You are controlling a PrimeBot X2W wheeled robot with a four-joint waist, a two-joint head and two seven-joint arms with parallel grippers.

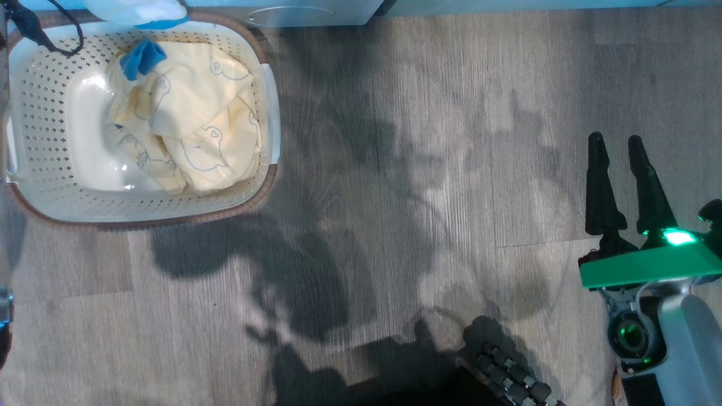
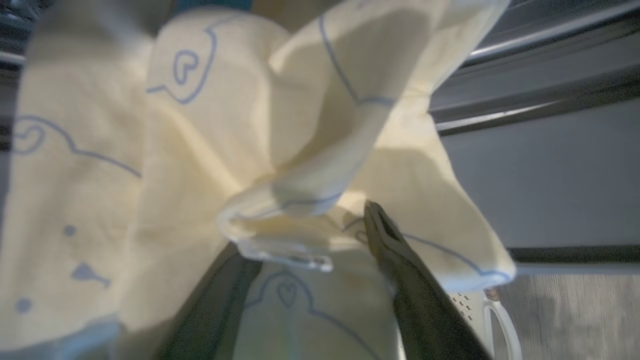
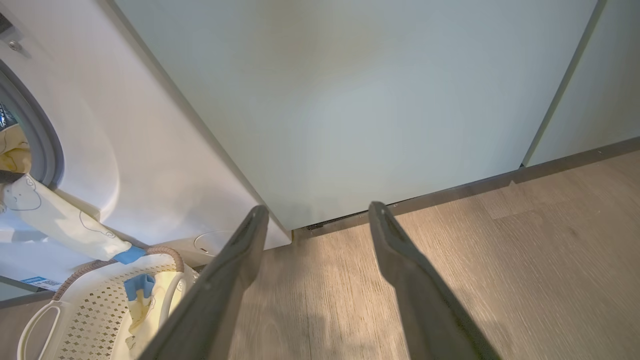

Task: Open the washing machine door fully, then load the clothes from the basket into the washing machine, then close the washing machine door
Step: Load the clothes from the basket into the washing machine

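Clothes (image 1: 186, 118): light, limp, easy to snag. Heaped in right half of basket (image 1: 39, 113); best pinch probably raised fold atop heap. 
Another garment (image 3: 65, 225) hangs from washing machine (image 3: 150, 165) mouth, just above basket's far rim; may slide back out. 
Left gripper (image 2: 305, 225): jaws spread, cloth ahead of and between fingers, apparently not pinched. 
Right gripper (image 1: 615, 138): jaws spread, empty, well right of basket over floor (image 1: 423, 169). 
Cabinet (image 3: 375, 100) beyond, no obstacle.

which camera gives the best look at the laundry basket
Head view: nearly the whole basket from above, clothes inside. Right wrist view catches one end; left wrist view a sliver of wall and handle under a garment.
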